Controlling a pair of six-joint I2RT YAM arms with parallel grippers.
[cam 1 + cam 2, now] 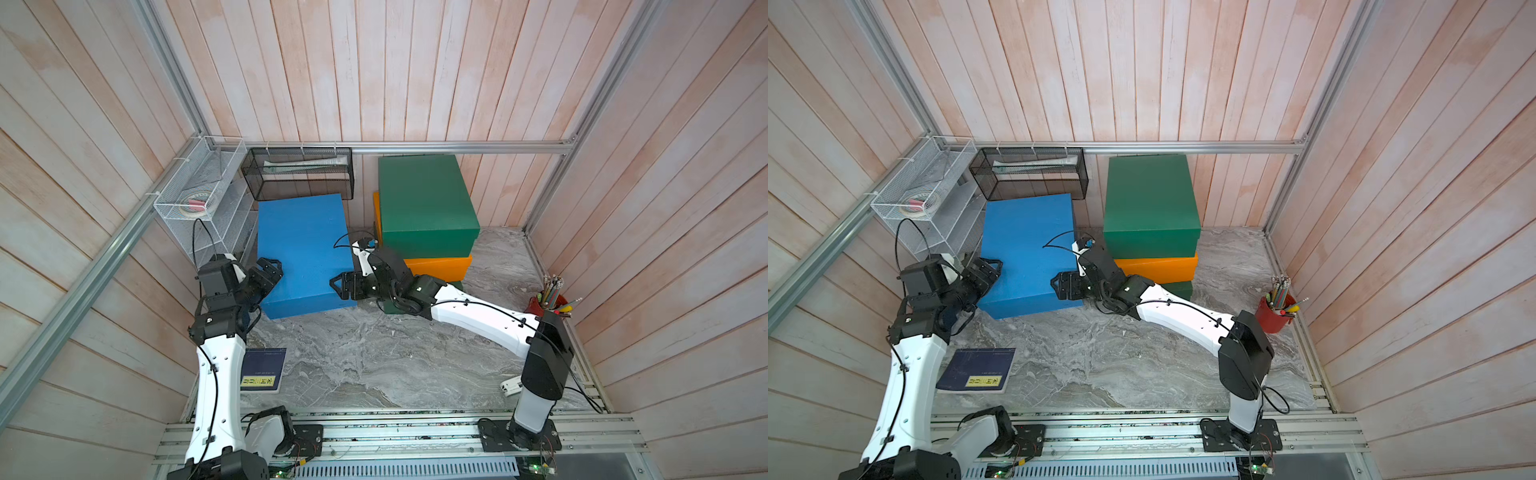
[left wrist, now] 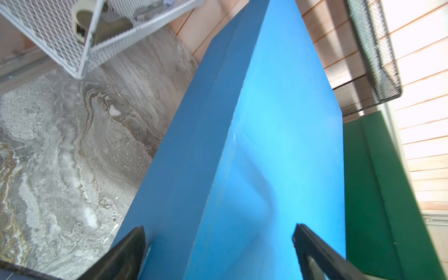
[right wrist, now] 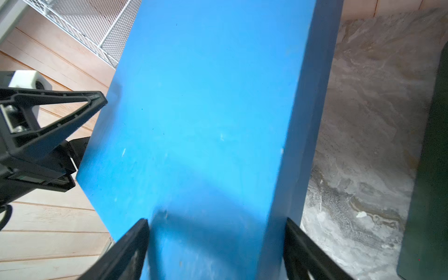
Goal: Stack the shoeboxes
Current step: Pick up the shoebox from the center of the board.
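Midway through two-arm lift, likely; blue lidded cardboard shoebox [image 1: 303,249] held up above marbled tabletop [image 1: 374,357] between left gripper [image 1: 272,270] and right gripper [image 1: 338,286]; both standing wide, straddling its edges, holding it between them; next calling for level carry onto dark green cardboard shoebox [image 1: 424,199] beside right gripper.

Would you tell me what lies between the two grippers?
The blue shoebox, with the left gripper and right gripper at opposite sides, as both top views show.
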